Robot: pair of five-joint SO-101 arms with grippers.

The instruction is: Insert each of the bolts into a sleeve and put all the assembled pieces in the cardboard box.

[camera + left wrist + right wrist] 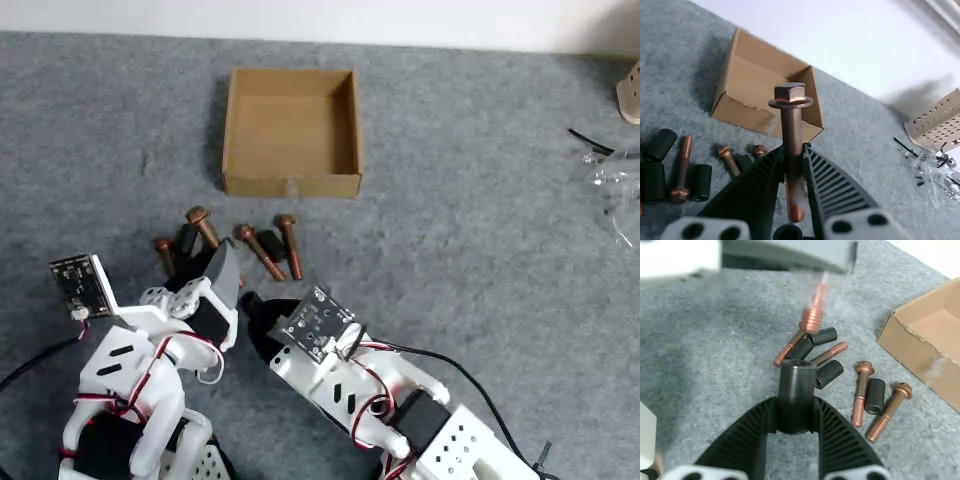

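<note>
Fingers [830, 185] of the left gripper [794, 148] are clenched on a copper-coloured metal bolt with a hex flange head [790, 97], gripping its shank so that the head sticks out past the fingertips. The right gripper [795, 405] is clamped around a short black cylindrical sleeve [797, 377], whose open bore faces away from the gripper. From the right wrist, the held bolt's threaded end shows blurred beyond the sleeve, apart from it. From above, both grippers sit close together near the front of the grey felt-covered bench [480, 260]. Just beyond them, loose copper bolts [289, 245] and loose black sleeves [268, 243] lie in a scatter. The open-topped square cardboard box [291, 182] stands just behind the scatter. A crumpled clear plastic bag [615, 175] lies well off to the right.
</note>
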